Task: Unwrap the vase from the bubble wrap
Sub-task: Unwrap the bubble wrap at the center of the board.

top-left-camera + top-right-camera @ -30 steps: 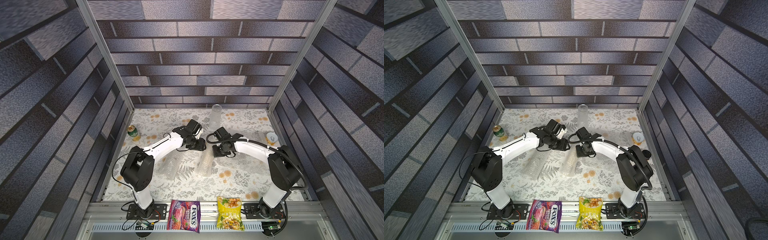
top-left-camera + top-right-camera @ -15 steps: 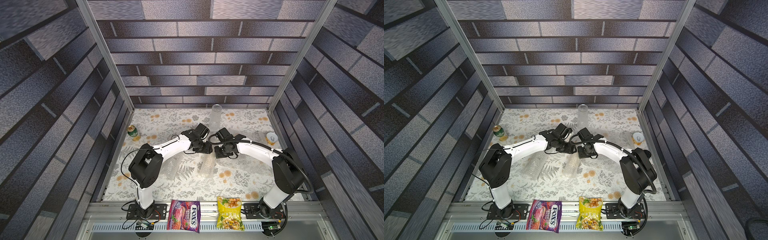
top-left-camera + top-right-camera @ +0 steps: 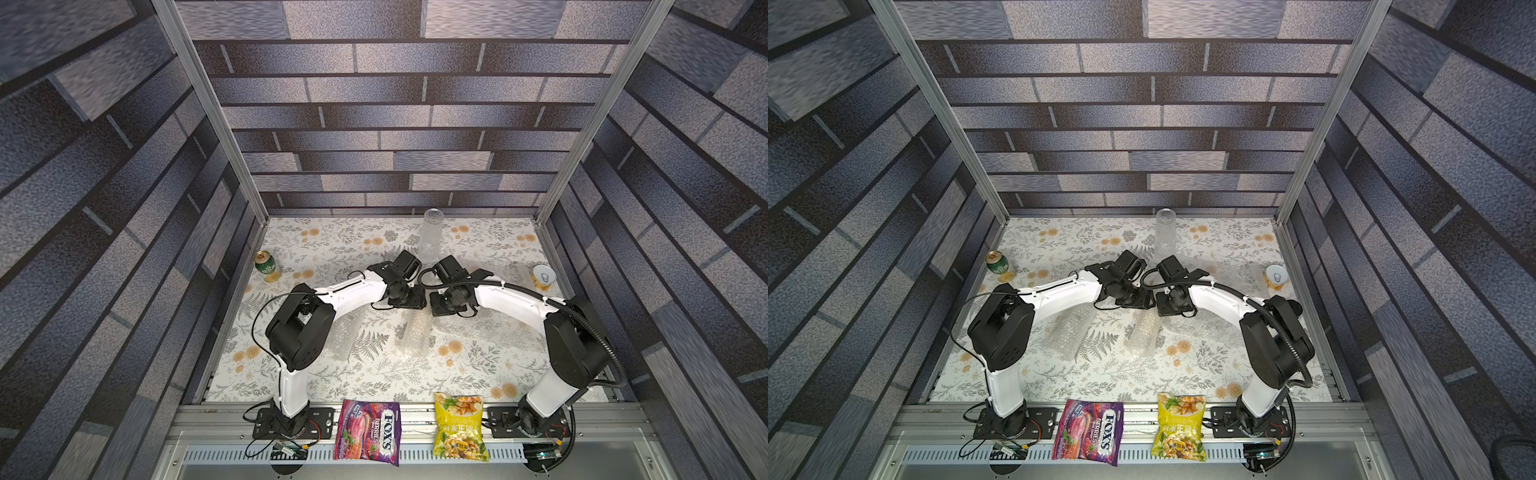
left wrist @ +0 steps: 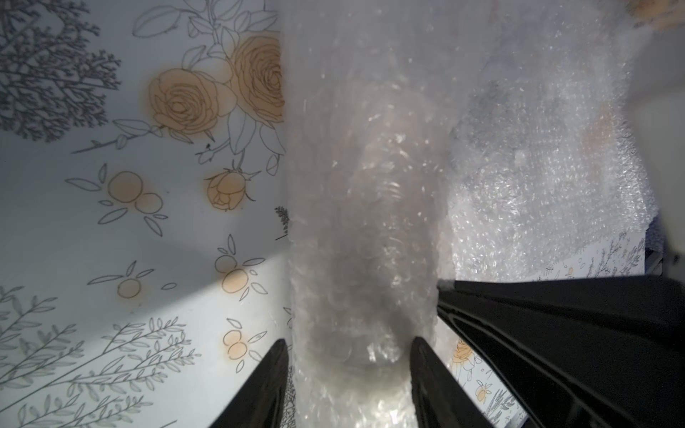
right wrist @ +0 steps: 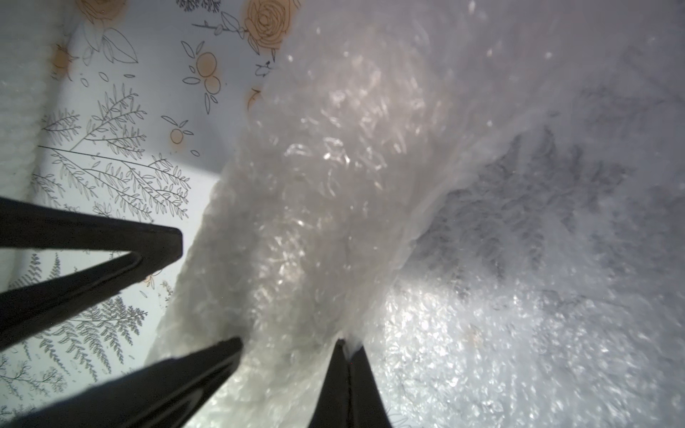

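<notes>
1. Left gripper [image 4: 348, 342] clamps the wrapped vase [image 4: 385, 222], which lies mid-frame on the table [image 3: 374, 374] in both top views.
2. Right gripper [image 5: 348, 348], closed, pinches the bubble wrap [image 5: 370, 185] edge beside it.
3. Both arms have just converged here, so peeling can probably begin.

The bubble wrap roll [image 3: 417, 334] lies left of the vase [image 3: 430, 235] (a flat sheet [image 3: 494, 330] at its right).

floral table [image 3: 374, 386]: bubble wrap [image 3: 415, 336], green can [image 3: 264, 263]
</notes>
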Tool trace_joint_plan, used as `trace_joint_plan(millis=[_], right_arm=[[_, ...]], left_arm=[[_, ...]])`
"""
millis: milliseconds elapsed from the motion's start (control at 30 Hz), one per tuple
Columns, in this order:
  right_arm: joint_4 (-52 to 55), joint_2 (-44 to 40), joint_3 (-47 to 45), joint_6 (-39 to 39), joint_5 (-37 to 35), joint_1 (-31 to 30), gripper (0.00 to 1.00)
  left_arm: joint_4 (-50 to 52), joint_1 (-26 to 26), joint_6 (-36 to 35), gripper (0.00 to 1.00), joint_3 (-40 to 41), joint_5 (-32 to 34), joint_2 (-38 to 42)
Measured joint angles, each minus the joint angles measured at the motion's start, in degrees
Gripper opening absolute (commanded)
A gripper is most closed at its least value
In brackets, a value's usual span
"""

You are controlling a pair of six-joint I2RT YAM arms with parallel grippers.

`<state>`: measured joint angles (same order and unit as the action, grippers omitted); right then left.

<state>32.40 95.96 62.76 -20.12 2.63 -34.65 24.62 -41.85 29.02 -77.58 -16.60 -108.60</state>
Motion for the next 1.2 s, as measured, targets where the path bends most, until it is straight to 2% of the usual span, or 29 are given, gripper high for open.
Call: trace_joint_plan(millis=[400,867,1200], right_arm=[[-0.94,-0.50,-0.85,-0.61,0.92,1.22,0.00],[-2.67,-2.34,-4.04,-1.57,2.45,3.56,0.00],[-4.42,-2.64,-5.99,-3.43,6.58,6.23,0.00]], left_arm=[[3.10,-1.31,-0.83,0.51,-3.34,1.46,-2.32],[2.82,-1.27,-1.55,0.50,-3.48,1.92,-2.38],[1.42,-1.07,-1.55,0.50,-2.64,1.38,-2.36]])
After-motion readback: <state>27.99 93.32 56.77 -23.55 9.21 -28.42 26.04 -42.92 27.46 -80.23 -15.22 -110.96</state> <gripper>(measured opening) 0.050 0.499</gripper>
